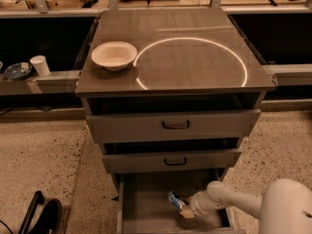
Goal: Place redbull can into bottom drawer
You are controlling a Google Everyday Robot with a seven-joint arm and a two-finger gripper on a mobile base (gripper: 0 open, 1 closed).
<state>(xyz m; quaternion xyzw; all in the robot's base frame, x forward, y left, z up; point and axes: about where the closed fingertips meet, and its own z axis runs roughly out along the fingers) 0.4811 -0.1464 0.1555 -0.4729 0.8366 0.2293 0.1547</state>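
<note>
One gripper hangs inside the open bottom drawer, near its middle, letting go of the redbull can at one end. The can's long axis tilts up and left from it, over the drawer floor.

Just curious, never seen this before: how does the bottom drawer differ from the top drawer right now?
The bottom drawer is pulled far out, its floor showing; the top drawer sits barely out. The top drawer shows a black handle; the bottom drawer's front is out of view. The end effector reaches into the bottom drawer, letting go of a tilted can; nothing reaches into the top drawer. Both are grey, in one cabinet.
</note>
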